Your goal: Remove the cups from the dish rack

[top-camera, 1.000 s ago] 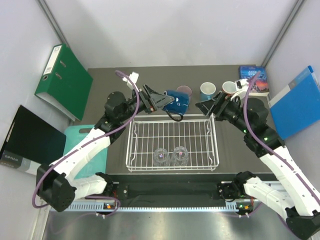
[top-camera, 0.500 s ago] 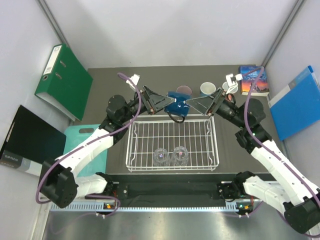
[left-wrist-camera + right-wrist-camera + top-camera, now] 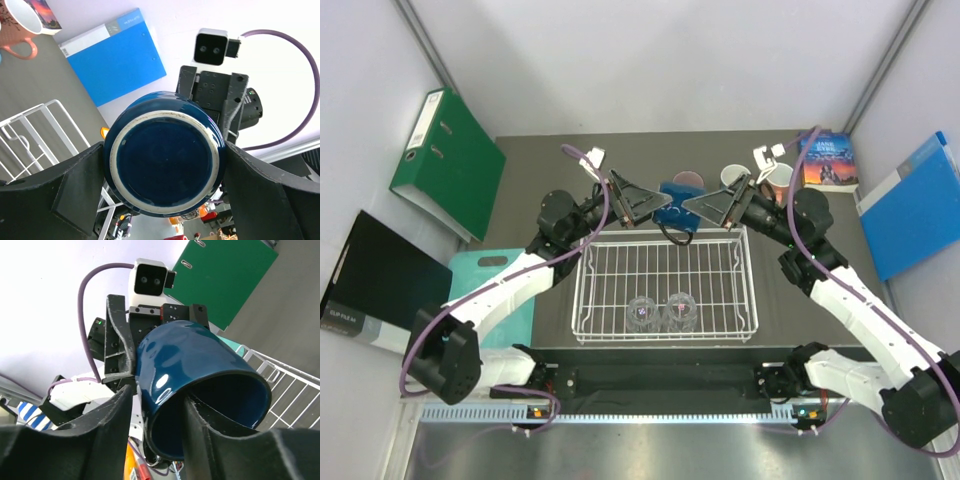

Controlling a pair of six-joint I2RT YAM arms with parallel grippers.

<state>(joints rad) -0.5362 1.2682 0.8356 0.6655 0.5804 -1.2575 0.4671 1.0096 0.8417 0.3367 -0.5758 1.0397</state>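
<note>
The left gripper (image 3: pixel 655 205) has its jaws spread wide, clamping the navy mug (image 3: pixel 164 162) by its sides, base toward that wrist. The right gripper (image 3: pixel 157 412) straddles the mug's wall, one finger inside the mouth; whether it grips is unclear. The mug lies sideways, its axis running arm to arm, above the dish rack's (image 3: pixel 582 290) far edge.

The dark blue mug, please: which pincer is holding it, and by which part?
The left pincer holds the dark blue mug across its body near the base. The right pincer straddles the rim, one finger inside; grip unconfirmed.
</note>
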